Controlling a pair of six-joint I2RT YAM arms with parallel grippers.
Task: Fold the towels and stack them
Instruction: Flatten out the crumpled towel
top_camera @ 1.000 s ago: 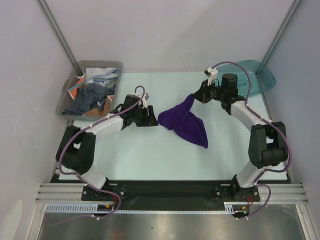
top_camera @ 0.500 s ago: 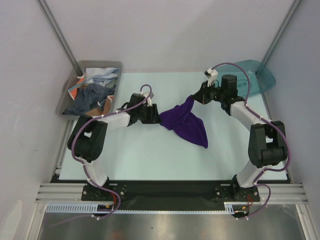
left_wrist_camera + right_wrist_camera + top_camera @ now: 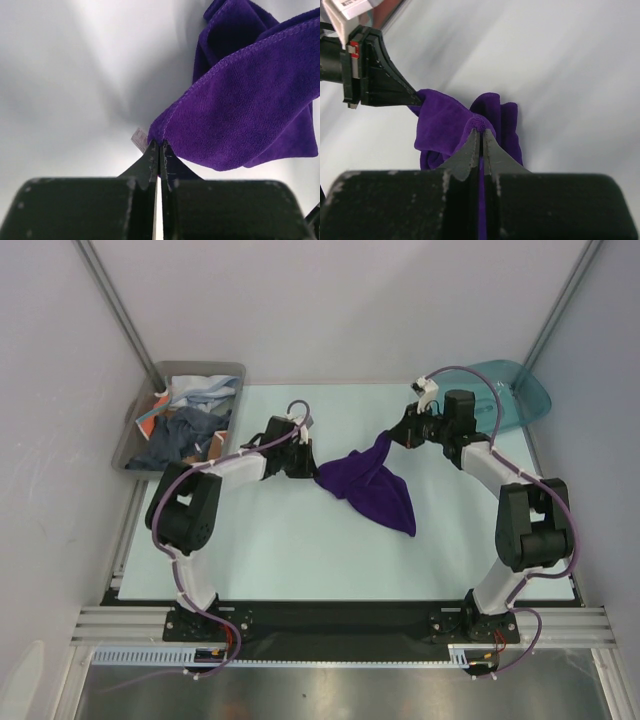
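A deep purple towel (image 3: 370, 485) lies crumpled on the table's middle, stretched between both arms. My left gripper (image 3: 313, 468) is shut on its left corner, the corner with a small white tag (image 3: 139, 137); the cloth (image 3: 245, 115) spreads up and to the right from the tips (image 3: 159, 145). At the back right, my right gripper (image 3: 388, 437) is shut on another corner, lifted off the table; the pinched purple fold (image 3: 479, 123) shows between its tips (image 3: 480, 131). More towels (image 3: 185, 430), grey-blue, pale and orange-red, are heaped in the grey bin (image 3: 133, 435).
The grey bin stands at the back left, on the pale table (image 3: 280, 540). A teal translucent bin (image 3: 515, 390) stands at the back right, behind my right arm. The left gripper's black body (image 3: 370, 75) shows in the right wrist view.
My left gripper has moved right to the towel's left corner and has shut on it. The right gripper has kept its hold and hardly moved.
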